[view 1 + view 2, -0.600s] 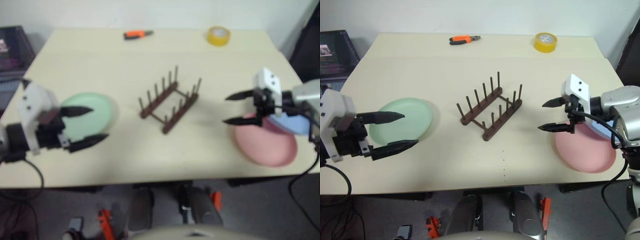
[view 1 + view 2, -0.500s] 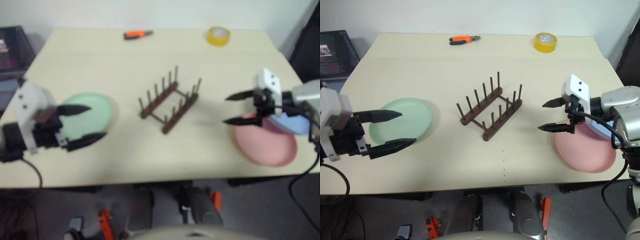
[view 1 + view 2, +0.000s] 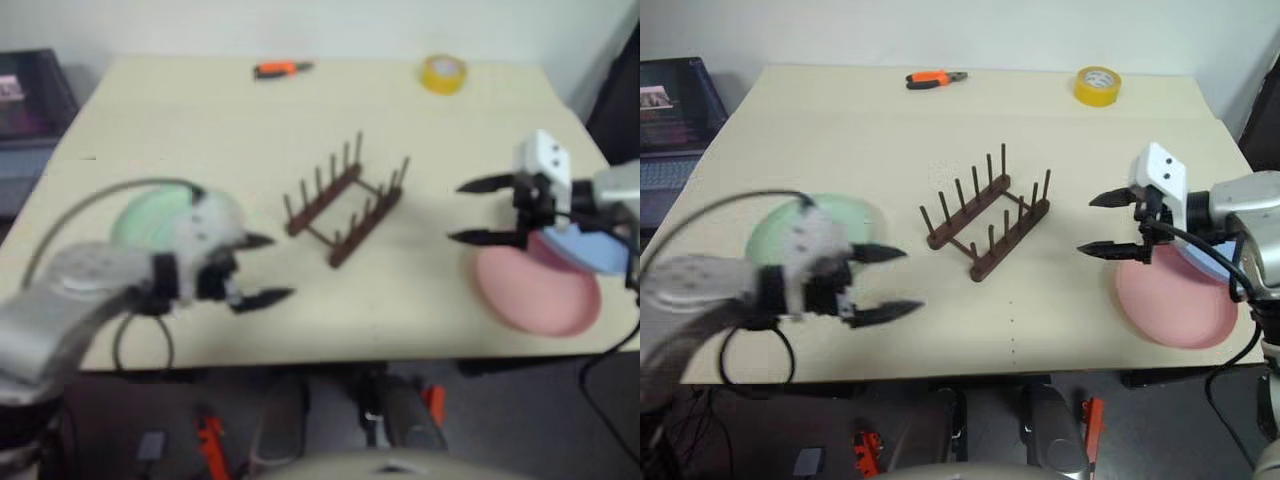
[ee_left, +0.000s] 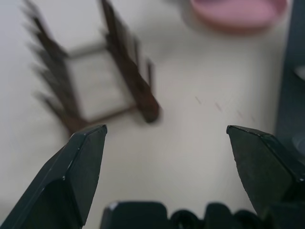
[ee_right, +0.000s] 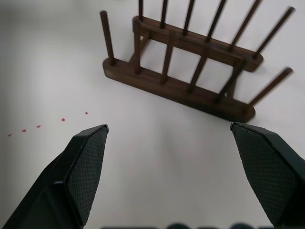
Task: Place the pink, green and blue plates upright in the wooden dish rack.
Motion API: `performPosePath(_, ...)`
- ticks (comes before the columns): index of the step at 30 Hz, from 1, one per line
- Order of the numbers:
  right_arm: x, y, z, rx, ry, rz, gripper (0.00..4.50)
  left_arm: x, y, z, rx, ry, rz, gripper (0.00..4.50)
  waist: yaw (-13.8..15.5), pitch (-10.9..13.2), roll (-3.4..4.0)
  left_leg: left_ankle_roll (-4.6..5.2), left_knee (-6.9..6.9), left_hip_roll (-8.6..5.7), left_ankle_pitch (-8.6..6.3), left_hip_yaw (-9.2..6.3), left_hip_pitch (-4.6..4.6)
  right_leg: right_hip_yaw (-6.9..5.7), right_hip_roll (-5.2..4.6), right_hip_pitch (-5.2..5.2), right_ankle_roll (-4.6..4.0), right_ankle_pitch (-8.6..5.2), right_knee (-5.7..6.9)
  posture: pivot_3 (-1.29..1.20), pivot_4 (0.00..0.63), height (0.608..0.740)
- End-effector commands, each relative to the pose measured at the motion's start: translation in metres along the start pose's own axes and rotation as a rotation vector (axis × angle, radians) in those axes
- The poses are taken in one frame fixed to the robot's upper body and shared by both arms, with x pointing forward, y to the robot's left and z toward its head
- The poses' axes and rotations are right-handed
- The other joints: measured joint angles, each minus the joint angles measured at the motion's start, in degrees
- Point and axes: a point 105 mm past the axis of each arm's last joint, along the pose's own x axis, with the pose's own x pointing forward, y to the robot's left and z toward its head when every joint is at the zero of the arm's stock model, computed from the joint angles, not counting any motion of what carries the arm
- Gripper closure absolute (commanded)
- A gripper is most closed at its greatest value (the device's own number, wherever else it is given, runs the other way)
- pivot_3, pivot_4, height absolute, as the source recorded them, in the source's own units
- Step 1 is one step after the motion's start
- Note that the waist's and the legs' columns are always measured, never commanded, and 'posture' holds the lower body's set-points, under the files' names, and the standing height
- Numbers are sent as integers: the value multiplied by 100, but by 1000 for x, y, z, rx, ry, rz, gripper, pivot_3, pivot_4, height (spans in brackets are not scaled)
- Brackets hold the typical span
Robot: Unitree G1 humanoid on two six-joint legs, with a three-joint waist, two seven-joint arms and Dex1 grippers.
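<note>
The wooden dish rack (image 3: pixel 987 212) stands empty at the table's middle, its pegs upright. Left of it lies the green plate (image 3: pixel 772 232), flat and partly hidden by my left arm. My left gripper (image 3: pixel 914 279) hovers open and empty between that plate and the rack; in its wrist view the rack (image 4: pixel 128 71) and the pink plate (image 4: pixel 238 12) lie ahead. The pink plate (image 3: pixel 1175 305) lies flat at the right, with the blue plate (image 3: pixel 592 250) resting on its far edge, mostly under my right arm. My right gripper (image 3: pixel 1086 226) is open and empty, pointing at the rack (image 5: pixel 190 71).
A yellow tape roll (image 3: pixel 1096 85) and orange-handled pliers (image 3: pixel 935 78) lie along the table's far edge. A dark laptop (image 3: pixel 670 110) sits beyond the left edge. Bare tabletop (image 3: pixel 1040 320) stretches in front of the rack.
My left arm has swung right, from over the green plate toward the rack, and shows blurred with motion. The right gripper has stayed where it was, still open.
</note>
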Motion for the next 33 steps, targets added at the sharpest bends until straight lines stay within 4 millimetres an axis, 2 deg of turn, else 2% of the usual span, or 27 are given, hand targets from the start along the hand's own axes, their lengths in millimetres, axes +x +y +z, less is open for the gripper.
performPosePath(1,-13,2,19,-51,-47,-53,0,22,-1,10,41,-34,11,84,-5,0,1,0,0,0,0,-1,-1,0,2,-1,2,1,1,0,150,740)
performPosePath(6,-12,12,15,-38,-37,-65,0,71,8,4,30,-1,92,84,8,-2,0,1,6,-9,1,-2,5,-12,7,11,2,2,6,0,150,740)
performPosePath(9,-13,16,16,-35,-38,-68,0,90,13,-2,20,42,127,84,-10,-2,0,1,12,-9,1,-6,5,-7,9,10,9,7,9,0,150,740)
performPosePath(13,-14,18,17,-32,-38,-75,0,95,18,-6,-13,67,165,84,-42,-2,0,1,9,-8,1,-10,6,-5,9,9,9,7,7,0,150,740)
performPosePath(18,-15,18,19,-32,-29,-80,0,101,25,-23,-64,127,225,84,-42,-2,0,1,8,-7,1,-13,6,-8,9,9,8,6,8,0,150,740)
performPosePath(22,-15,17,20,-40,-23,-78,0,118,19,-17,-117,81,206,84,-32,-3,1,2,16,-6,1,-13,6,-6,0,16,13,9,6,0,150,740)
performPosePath(27,-14,14,23,-55,-19,-80,0,132,27,-21,-156,113,266,84,15,-5,4,3,42,-9,1,-15,2,-8,-5,26,9,6,3,0,150,740)
performPosePath(30,-13,13,24,-61,-19,-81,0,135,28,-22,-148,114,268,660,20,-7,5,4,67,-7,0,-20,2,-10,-5,37,8,6,4,0,150,740)
performPosePath(33,-13,13,25,-65,-24,-84,0,132,32,-24,-142,115,276,1697,11,-7,5,4,84,-3,0,-23,1,-10,-5,41,10,7,5,0,150,740)
